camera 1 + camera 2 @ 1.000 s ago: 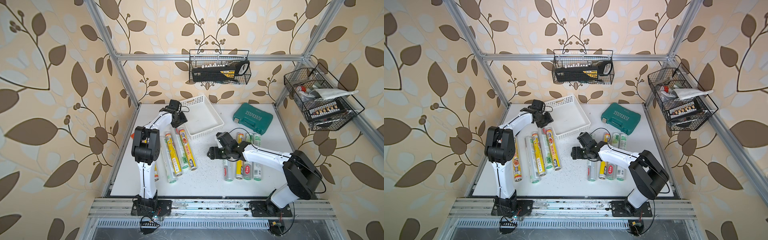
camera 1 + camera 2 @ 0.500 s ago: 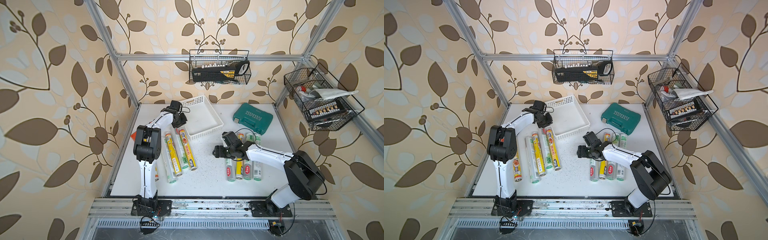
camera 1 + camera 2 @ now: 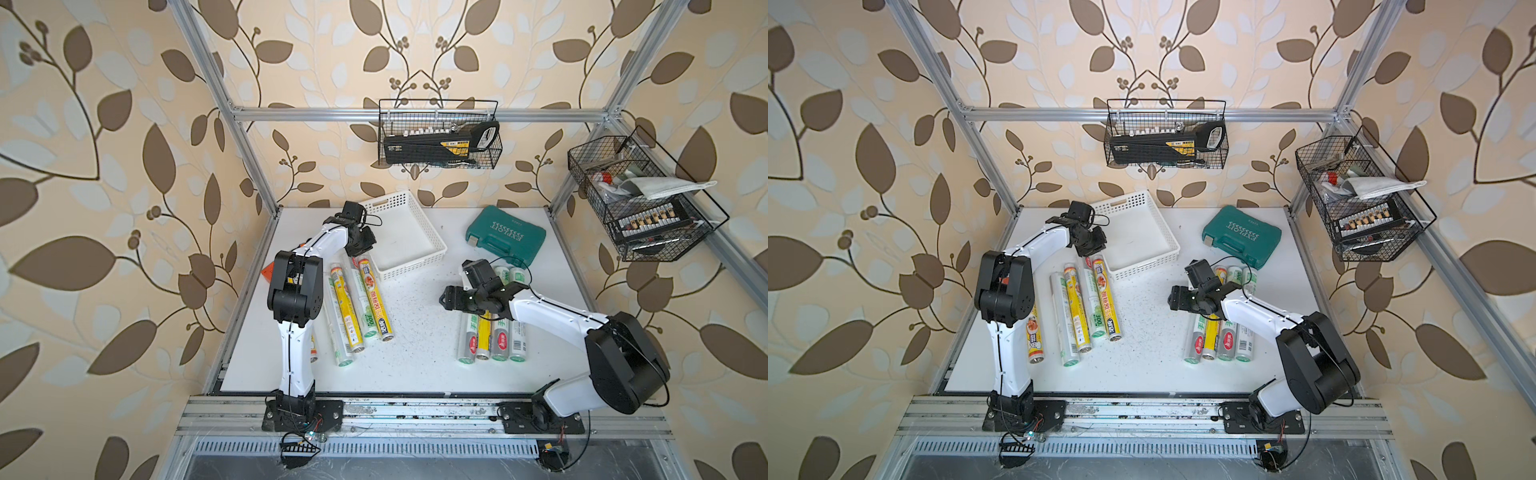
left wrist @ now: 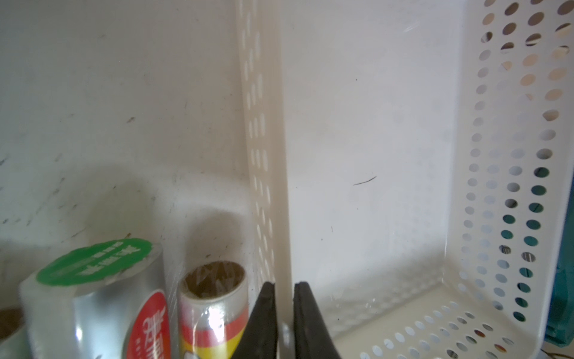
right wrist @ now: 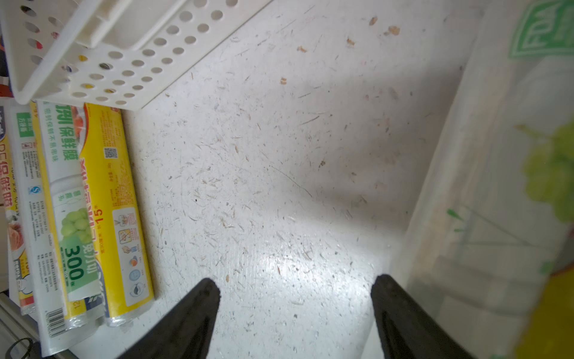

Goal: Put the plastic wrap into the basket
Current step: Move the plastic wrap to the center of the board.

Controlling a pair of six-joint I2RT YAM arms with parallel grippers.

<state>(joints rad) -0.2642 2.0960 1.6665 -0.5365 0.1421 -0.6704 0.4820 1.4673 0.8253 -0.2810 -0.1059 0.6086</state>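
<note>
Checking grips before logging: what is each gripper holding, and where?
Left gripper pinches the basket by its side wall. Right gripper is open, holding nothing.

**Arm pose check: left clamped, right open**

The left arm rises from its base at the front rail. Its black elbow block is raised, and the white forearm reaches toward the back of the workspace with the wrist bent downward. In the wrist view, the left gripper has its two black fingers drawn almost together. One finger sits on each side of the side wall of the basket, pinching it.

The right arm is also based at the front rail. Its large elbow joint is swung out to its own side, and the forearm stretches low toward the middle. The right gripper angles downward with its jaws wide apart and empty.
</note>
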